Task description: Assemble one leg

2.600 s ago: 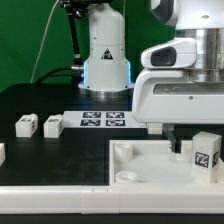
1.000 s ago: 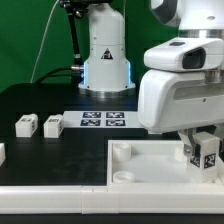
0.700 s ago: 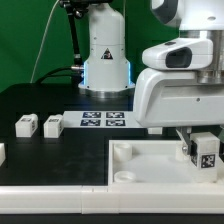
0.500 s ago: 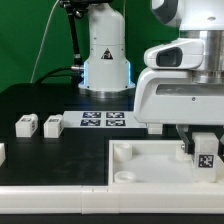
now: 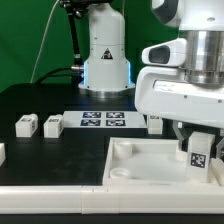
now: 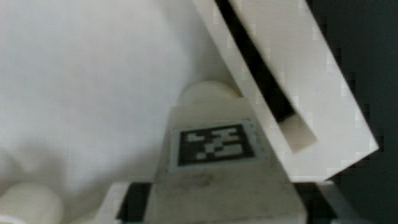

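Observation:
My gripper [image 5: 198, 150] is shut on the leg [image 5: 200, 154], a small white post with a black-and-white tag on its face. It holds the leg upright over the large white panel [image 5: 140, 165], near the corner at the exterior view's right. In the wrist view the leg [image 6: 221, 150] fills the space between my dark fingers [image 6: 139, 200], its far end against the panel's raised rim [image 6: 267, 75]. Whether the leg sits in a socket is hidden.
Two more loose white legs [image 5: 27, 125] [image 5: 53, 125] lie on the black table at the exterior view's left. The marker board [image 5: 103, 121] lies to the right of them. A white robot base [image 5: 105, 55] stands at the back.
My gripper has shifted with the leg a little towards the exterior view's left at the same height over the panel's corner; it has closed on the leg.

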`<state>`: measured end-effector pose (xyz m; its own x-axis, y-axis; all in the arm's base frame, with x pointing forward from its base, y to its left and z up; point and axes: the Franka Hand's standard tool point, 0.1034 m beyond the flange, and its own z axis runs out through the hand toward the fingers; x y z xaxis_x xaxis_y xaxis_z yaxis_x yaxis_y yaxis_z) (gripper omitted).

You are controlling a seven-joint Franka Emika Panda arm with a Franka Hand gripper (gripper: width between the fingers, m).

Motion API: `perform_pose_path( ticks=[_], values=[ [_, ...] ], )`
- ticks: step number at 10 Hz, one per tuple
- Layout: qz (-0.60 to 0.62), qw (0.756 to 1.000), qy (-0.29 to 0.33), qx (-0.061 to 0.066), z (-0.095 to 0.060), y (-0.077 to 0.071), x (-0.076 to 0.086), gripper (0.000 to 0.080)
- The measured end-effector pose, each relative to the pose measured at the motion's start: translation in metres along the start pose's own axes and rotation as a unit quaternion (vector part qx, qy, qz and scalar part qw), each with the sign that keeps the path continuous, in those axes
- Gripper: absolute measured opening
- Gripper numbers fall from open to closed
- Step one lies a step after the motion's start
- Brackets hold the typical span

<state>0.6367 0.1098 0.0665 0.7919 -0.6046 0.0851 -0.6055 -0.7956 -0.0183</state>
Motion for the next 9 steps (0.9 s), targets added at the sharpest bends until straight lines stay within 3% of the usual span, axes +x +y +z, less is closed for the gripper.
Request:
perform_pose_path(
  ticks=[3,5,6,7,8,9],
  values=[
    [0.063,0.998,0.004,-0.021,-0.001,0.013,0.007,0.0307],
    [0.063,0.998,0.004,-0.022,0.0,0.014,0.007,0.0316],
    [0.063,0.998,0.004,-0.022,0.0,0.014,0.007,0.0485],
    [0.063,0.998,0.004,-0.022,0.0,0.014,0.007,0.0485],
    [0.063,0.998,0.004,-0.022,0.0,0.014,0.007,0.0618],
    [0.063,0.998,0.004,-0.022,0.0,0.014,0.007,0.064]
  ],
)
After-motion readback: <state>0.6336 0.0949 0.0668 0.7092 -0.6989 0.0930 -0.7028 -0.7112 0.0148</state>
